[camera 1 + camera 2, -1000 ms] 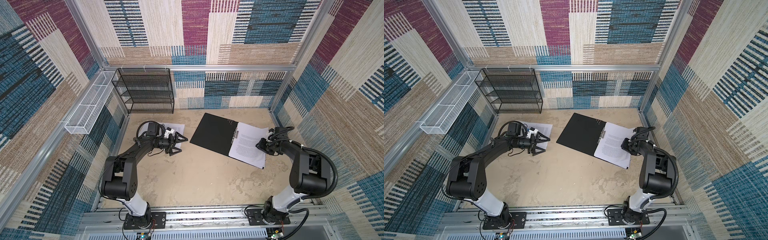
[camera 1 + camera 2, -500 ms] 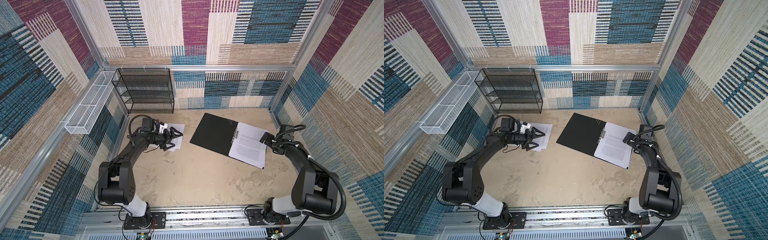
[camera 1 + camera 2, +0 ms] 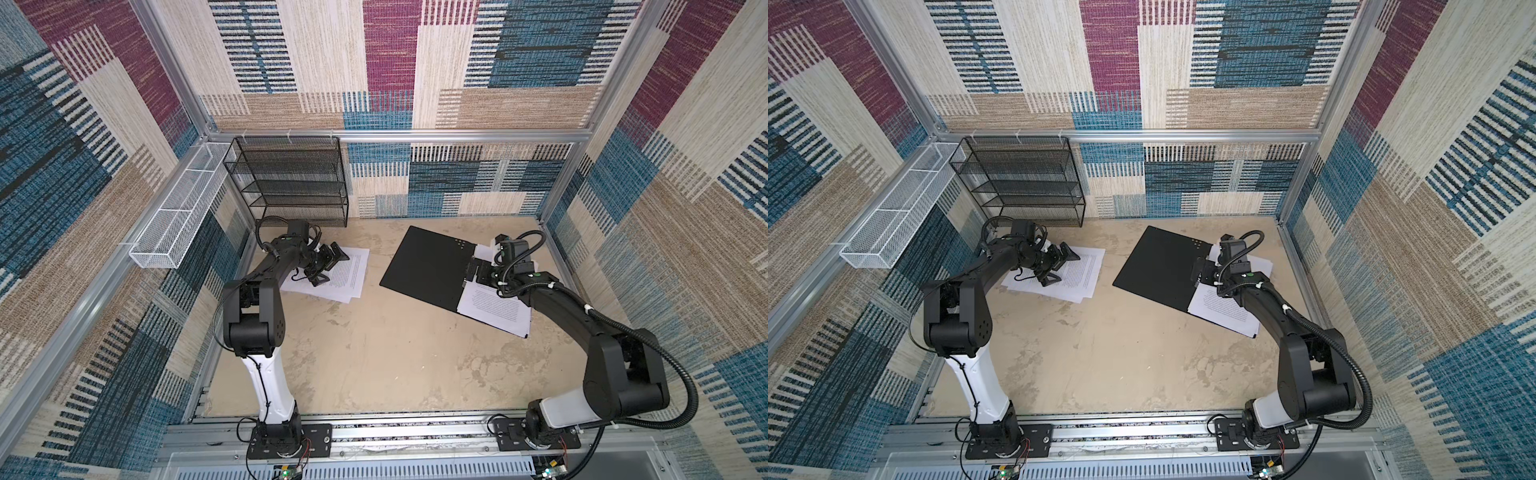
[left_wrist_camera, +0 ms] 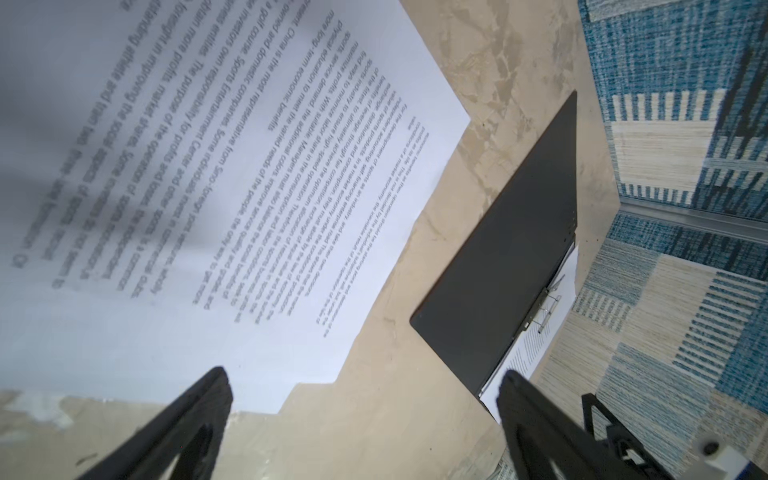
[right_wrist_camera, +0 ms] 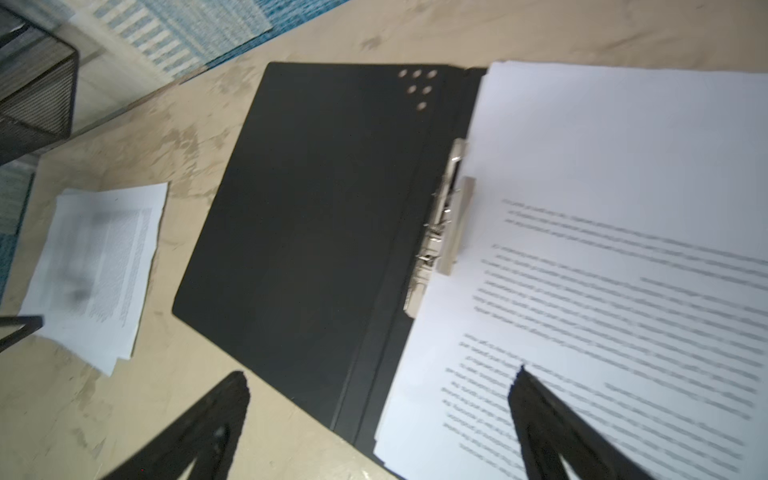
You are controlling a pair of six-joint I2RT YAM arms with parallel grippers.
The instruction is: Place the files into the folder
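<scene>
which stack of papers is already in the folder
The printed stack lying on the open folder, beside its metal clip, near the right gripper. The other stack lies loose on the table, apart from the folder, by the left gripper.

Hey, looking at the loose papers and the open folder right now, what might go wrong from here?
1. The loose stack of white printed sheets lies fanned under the open left gripper; a pinch may lift only one sheet or crease it.
2. The metal clip on the open black folder appears to sit on the filed pages, so new sheets may snag there.
</scene>
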